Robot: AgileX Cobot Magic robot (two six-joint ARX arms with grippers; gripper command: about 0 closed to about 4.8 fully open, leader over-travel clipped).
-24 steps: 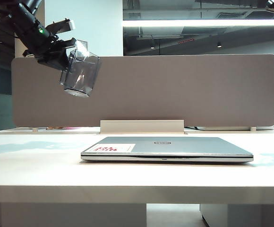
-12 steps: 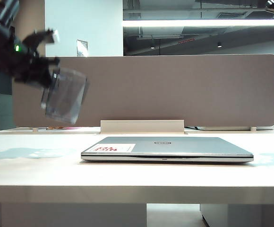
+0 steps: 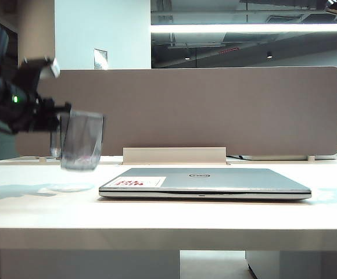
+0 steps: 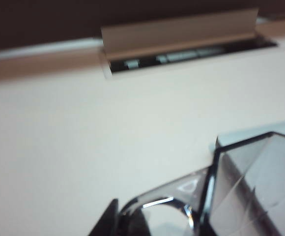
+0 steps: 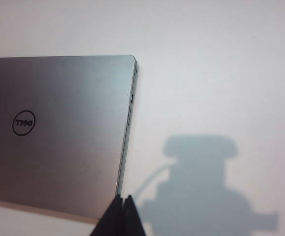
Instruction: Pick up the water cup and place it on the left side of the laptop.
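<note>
Left hand clamped on water cup, just above counter left of laptop; right hand closed, empty, over laptop's edge

We see the water cup above the desk, left of the laptop; a partition stands behind.

A pale cream table spans the lower frame; a closed thin silver-grey laptop lies flat at its centre.
</note>
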